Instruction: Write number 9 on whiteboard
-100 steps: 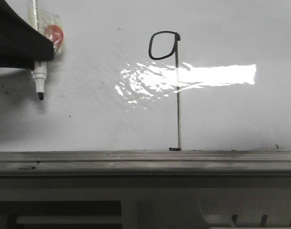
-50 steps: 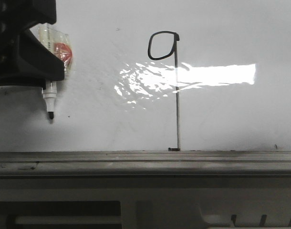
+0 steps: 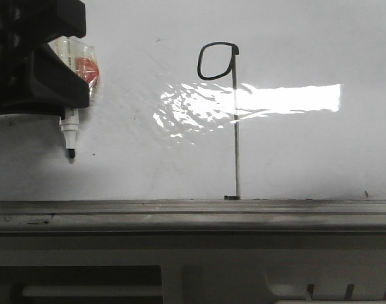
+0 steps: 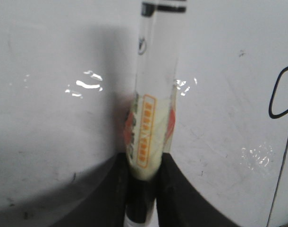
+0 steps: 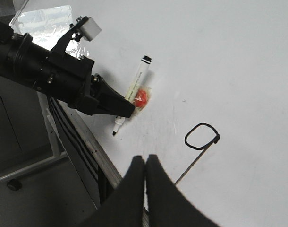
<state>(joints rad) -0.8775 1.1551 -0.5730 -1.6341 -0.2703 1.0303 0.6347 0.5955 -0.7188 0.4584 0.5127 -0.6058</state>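
The number 9 (image 3: pixel 235 126) is drawn in thin black line on the whiteboard (image 3: pixel 319 152): a small loop on top and a long straight stem down to the rail. My left gripper (image 3: pixel 65 101) is at the upper left, shut on a white marker pen (image 3: pixel 69 130) with a red blob taped on. The pen's black tip points down, well left of the 9. In the left wrist view my left gripper (image 4: pixel 143 175) clamps the pen (image 4: pixel 156 71), and the 9's loop (image 4: pixel 270 101) shows at the edge. My right gripper (image 5: pixel 145 161) is shut and empty, back from the board, with the 9 (image 5: pixel 215 138) beyond it.
A grey metal tray rail (image 3: pixel 193 212) runs along the board's lower edge. A bright glare patch (image 3: pixel 281 99) crosses the stem. In the right wrist view the left arm (image 5: pixel 45 71) reaches over the board's edge, with a stand leg and caster (image 5: pixel 12 184) on the floor.
My left gripper has moved right and down with the marker pen, most of it in the first half second. The number 9 is unchanged.
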